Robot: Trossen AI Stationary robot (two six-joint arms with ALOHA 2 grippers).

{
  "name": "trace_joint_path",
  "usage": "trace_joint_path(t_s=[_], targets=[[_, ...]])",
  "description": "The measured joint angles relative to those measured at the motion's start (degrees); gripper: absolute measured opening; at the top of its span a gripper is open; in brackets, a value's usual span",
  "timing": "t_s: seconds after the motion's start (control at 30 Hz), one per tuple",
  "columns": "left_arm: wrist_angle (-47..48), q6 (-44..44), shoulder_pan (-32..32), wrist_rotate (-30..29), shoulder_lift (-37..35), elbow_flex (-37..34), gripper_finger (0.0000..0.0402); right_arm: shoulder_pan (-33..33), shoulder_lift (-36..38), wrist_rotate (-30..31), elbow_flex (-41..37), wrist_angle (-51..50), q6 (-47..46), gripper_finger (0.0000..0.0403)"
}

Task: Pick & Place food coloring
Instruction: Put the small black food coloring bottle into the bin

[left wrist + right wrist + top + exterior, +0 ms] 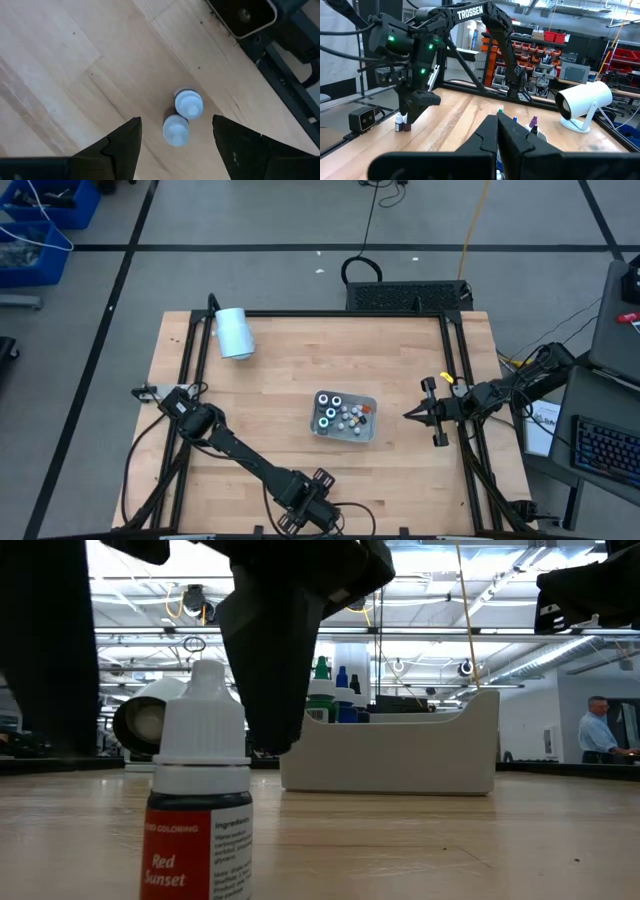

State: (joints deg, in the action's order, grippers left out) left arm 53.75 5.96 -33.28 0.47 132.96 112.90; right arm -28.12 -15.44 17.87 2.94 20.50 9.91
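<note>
Two white-capped food coloring bottles (pixel 189 104) (pixel 175 131) stand upright on the wood close to the table's near edge. The low view shows one (pixel 200 800) with a red "Red Sunset" label. My left gripper (pixel 175 156) hangs open above them, one finger on each side, touching neither; in the high view the gripper (pixel 318 502) hides them. Several more bottles (pixel 343 415) stand in the grey tray (pixel 316 428) at the table's middle. My right gripper (pixel 408 417) (pixel 498 131) is shut and empty, hovering just right of the tray, pointing at it.
A large white cylinder (pixel 235 333) lies near the far left corner. A black frame rail (pixel 455 370) runs around the table's edges. A small black camera (pixel 362 119) sits at the near edge beside the two bottles. Bare wood lies between the tray and the near edge.
</note>
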Motion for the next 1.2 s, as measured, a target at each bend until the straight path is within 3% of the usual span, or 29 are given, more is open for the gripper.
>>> trace_joint_path(t_s=[0.63,1.2], targets=[[0.52,-0.72,0.15,0.12,1.52,0.0,0.0243,0.0,0.02,0.0,0.0,-0.37,-0.07,0.0],[1.62,-1.33,0.26,1.0,1.45,0.02,0.0128,0.0,0.02,0.0,0.0,-0.36,-0.17,0.0]])
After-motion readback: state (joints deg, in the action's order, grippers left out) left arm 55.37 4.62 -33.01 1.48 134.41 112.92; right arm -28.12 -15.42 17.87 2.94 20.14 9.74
